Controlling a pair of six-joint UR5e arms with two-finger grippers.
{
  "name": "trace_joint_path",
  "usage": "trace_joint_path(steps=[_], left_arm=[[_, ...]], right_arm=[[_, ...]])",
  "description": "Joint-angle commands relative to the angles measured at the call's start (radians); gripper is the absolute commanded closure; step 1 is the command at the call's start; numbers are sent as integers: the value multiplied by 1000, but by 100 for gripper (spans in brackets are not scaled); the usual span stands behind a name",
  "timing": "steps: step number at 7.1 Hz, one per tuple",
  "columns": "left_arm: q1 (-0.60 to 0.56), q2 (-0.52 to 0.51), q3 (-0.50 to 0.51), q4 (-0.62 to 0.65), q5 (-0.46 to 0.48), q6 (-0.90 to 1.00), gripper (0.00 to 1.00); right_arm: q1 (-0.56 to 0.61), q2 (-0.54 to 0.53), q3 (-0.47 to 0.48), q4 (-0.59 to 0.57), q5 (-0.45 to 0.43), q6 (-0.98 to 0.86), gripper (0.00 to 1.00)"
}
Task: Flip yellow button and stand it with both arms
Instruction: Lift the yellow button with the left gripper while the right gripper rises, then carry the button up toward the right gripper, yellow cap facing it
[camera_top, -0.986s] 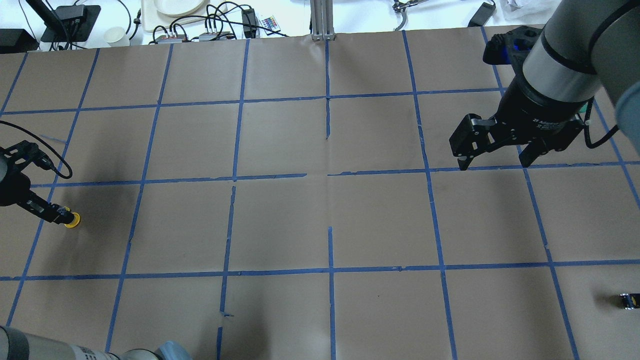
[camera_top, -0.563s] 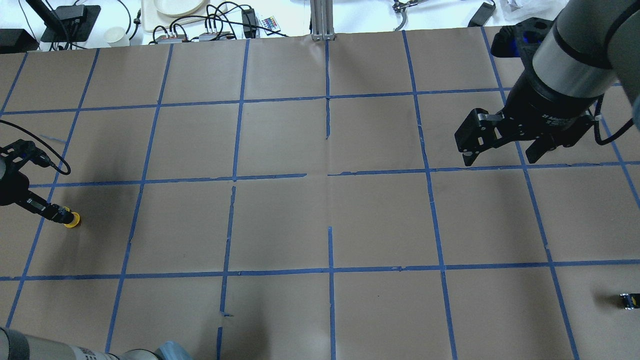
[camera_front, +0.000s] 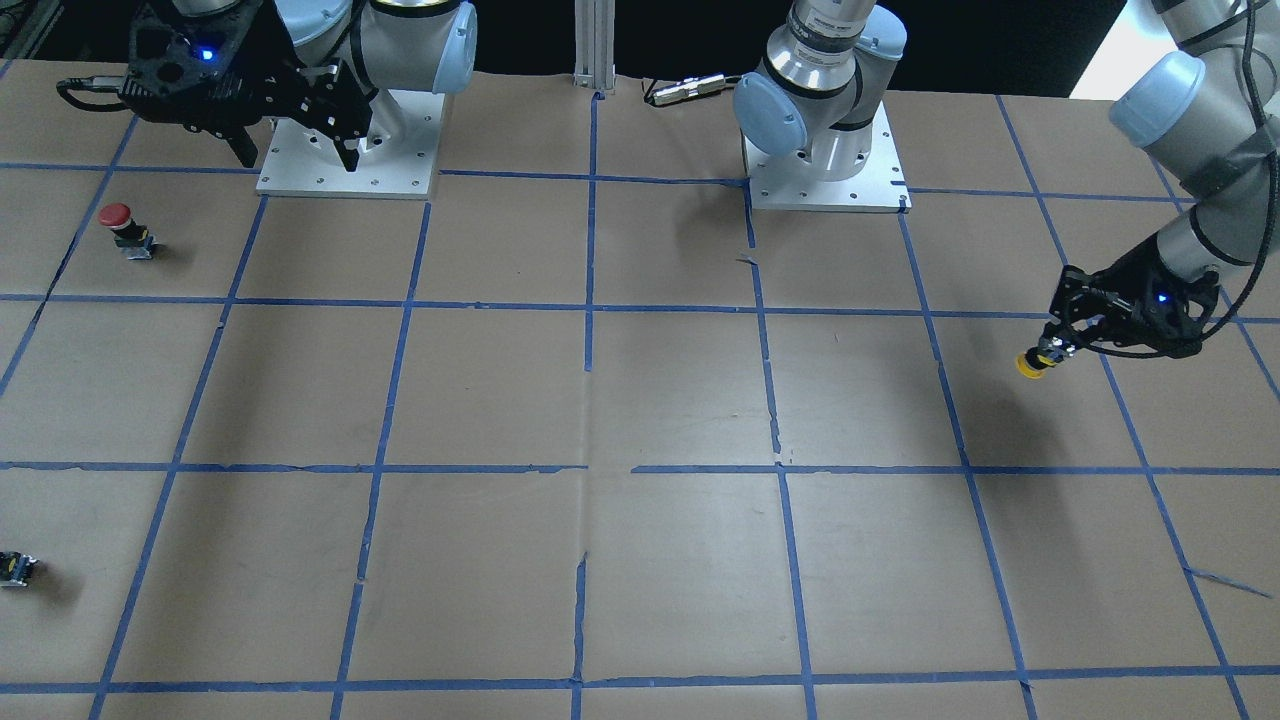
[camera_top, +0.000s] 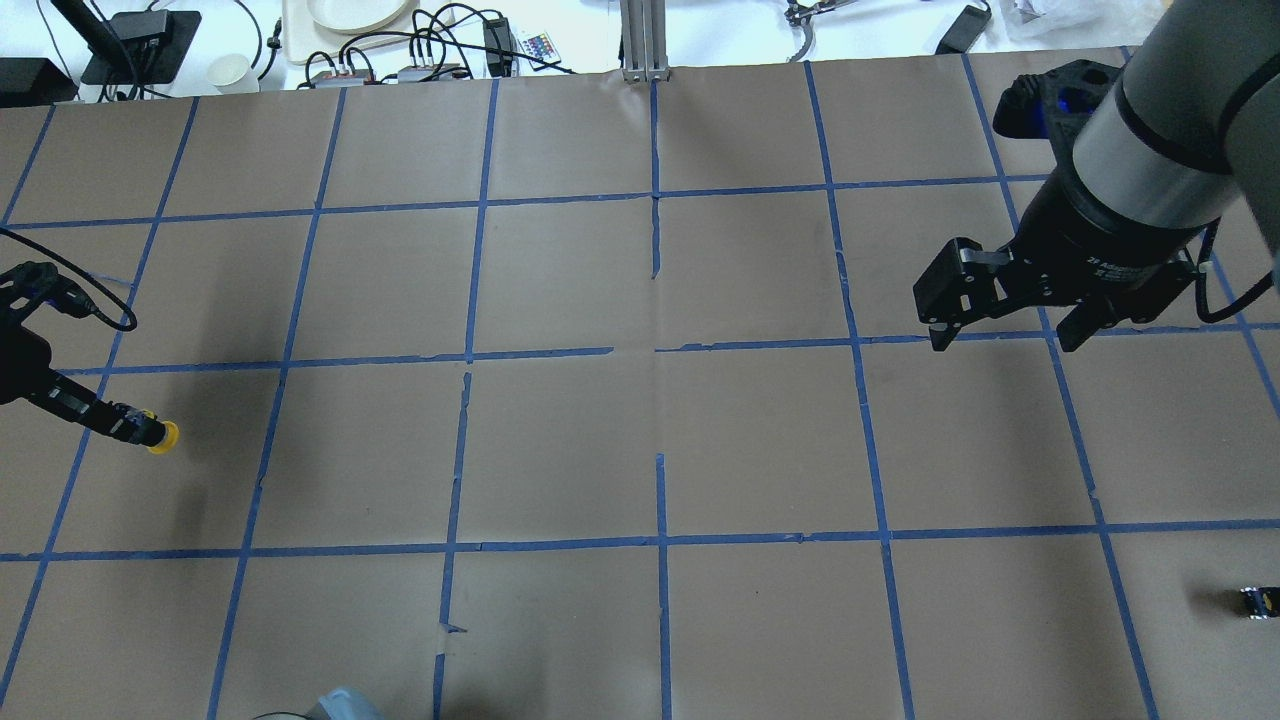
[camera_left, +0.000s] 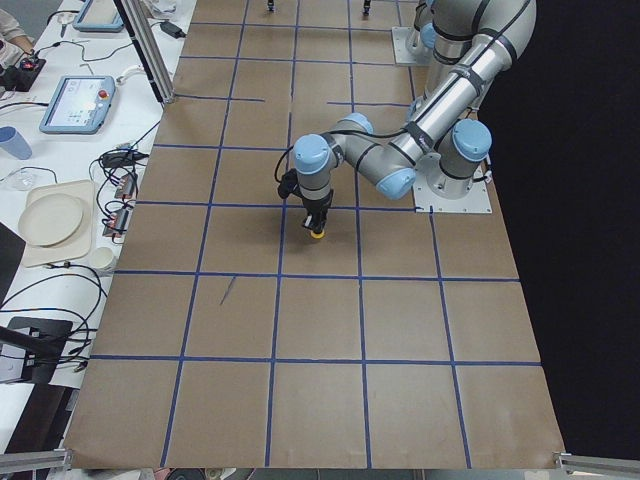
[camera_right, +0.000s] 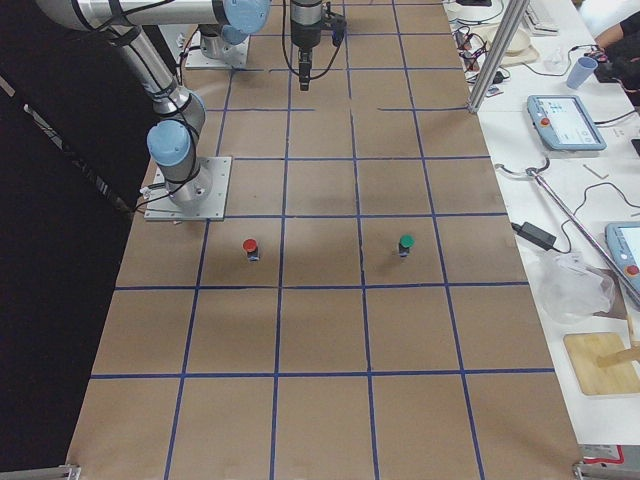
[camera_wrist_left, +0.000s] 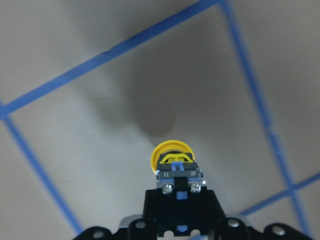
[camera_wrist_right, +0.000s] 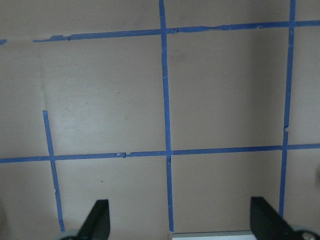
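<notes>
The left gripper (camera_top: 133, 430) is clamped on the boxy body of the yellow button (camera_top: 163, 437). Its fingers (camera_wrist_left: 160, 210) press against the grey and black sides, so the domed cap juts out past the fingertips. Gripper and button point nearly straight down, with the cap lowest and aimed at the brown paper of the table (camera_top: 560, 450). In the wrist view a round dark shadow lies just beyond the cap; whether the cap touches the paper I cannot tell. Taking the left base plate (camera_front: 825, 175) as the mark, the button hangs out in front of it, toward the operators' side, and off to the robot's left of it. The right gripper (camera_top: 1005, 338) is well off to the robot's right of that plate, raised over the table. Its fingers (camera_wrist_right: 97, 220) are spread wide, with only paper and blue tape lines showing between them. A red button (camera_front: 119, 222) stands upright on its body far to the right of the plate, beyond the right arm's own mount. A green button (camera_right: 406, 243) stands farther forward from the plate than the red one.
</notes>
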Motion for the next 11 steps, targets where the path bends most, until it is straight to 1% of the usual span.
trace_joint_path(steps=[1, 2, 3, 4, 5, 6, 7, 8, 9, 10, 11], left_arm=[[-138, 117, 6, -331, -242, -137, 75], [-240, 140, 19, -413, -313, -191, 75], [-323, 142, 75, -529, -414, -253, 75], [-404, 137, 158, -615, -542, -372, 75], [-505, 127, 224, -645, -626, -497, 75], [-598, 111, 270, -639, -754, -671, 75], [-665, 85, 302, -586, -859, -849, 75], [-719, 81, 313, -537, -965, -977, 76], [-736, 108, 294, -536, -1108, -993, 76], [-737, 117, 290, -538, -1192, -989, 76], [-741, 111, 284, -535, -1287, -983, 77]], right_arm=[[-42, 11, -3, 25, 137, 113, 0], [-86, 24, -6, 96, 185, 215, 0], [-140, 22, -10, 135, 254, 257, 0], [-187, 41, -7, 164, 422, 300, 0], [-208, 103, -13, 169, 539, 396, 0], [-209, 137, -13, 170, 611, 473, 0], [-214, 139, -15, 196, 693, 559, 0], [-214, 140, -15, 212, 769, 621, 0], [-228, 142, -13, 212, 831, 691, 0], [-261, 145, -9, 213, 904, 780, 0], [-277, 153, -10, 224, 936, 819, 0]])
